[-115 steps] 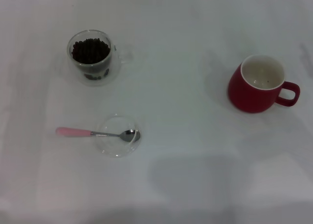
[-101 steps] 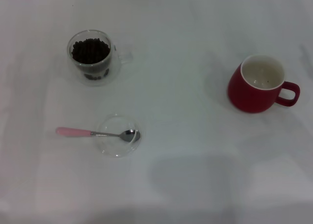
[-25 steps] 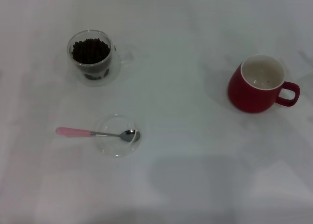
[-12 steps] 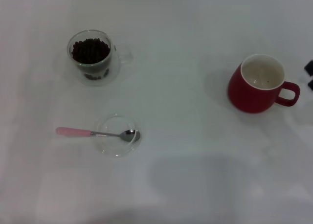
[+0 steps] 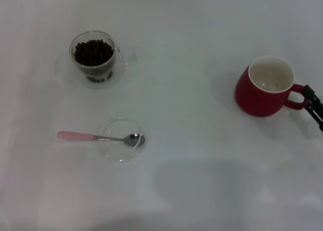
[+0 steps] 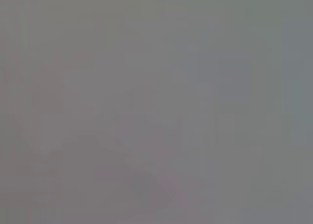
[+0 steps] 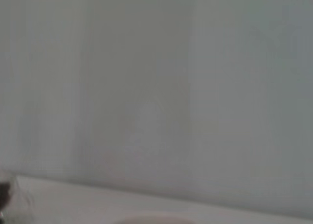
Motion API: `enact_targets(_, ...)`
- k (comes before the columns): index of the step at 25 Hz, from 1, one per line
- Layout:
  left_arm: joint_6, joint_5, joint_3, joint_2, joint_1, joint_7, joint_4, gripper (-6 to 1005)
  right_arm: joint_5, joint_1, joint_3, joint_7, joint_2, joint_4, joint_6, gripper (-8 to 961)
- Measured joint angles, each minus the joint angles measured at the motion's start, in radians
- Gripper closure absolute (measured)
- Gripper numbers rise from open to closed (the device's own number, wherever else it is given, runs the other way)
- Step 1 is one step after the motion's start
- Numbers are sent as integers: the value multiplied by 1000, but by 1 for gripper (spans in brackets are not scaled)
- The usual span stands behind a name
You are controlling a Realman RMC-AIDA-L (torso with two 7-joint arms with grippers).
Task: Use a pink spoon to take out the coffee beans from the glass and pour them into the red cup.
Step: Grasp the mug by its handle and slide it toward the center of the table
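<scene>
The pink spoon (image 5: 96, 137) lies at the front left, its metal bowl resting in a flat clear dish (image 5: 114, 149) and its pink handle pointing left. The glass (image 5: 94, 59) stands upright at the back left and holds the coffee beans (image 5: 94, 52). The red cup (image 5: 265, 87) stands upright at the right, with its handle pointing right and a cream inside that looks almost empty. My right gripper (image 5: 313, 106) comes in from the right edge, right beside the cup's handle. My left gripper is out of view. The left wrist view shows only plain pale surface; the right one also shows a dark thing at the lower left and a pale rim at the bottom.
The white table (image 5: 192, 155) spreads under everything. A wide bare stretch lies between the glass and the red cup, and along the front.
My right gripper has come in from the right edge and moved down to the red cup's handle. The spoon, glass, dish and cup have not moved.
</scene>
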Motion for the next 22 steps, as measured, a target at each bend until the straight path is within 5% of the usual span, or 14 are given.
enact_targets(22, -3, -23, 0, 3, 11, 0, 1, 137, -3, 29, -1, -11, 8, -35, 195, 317)
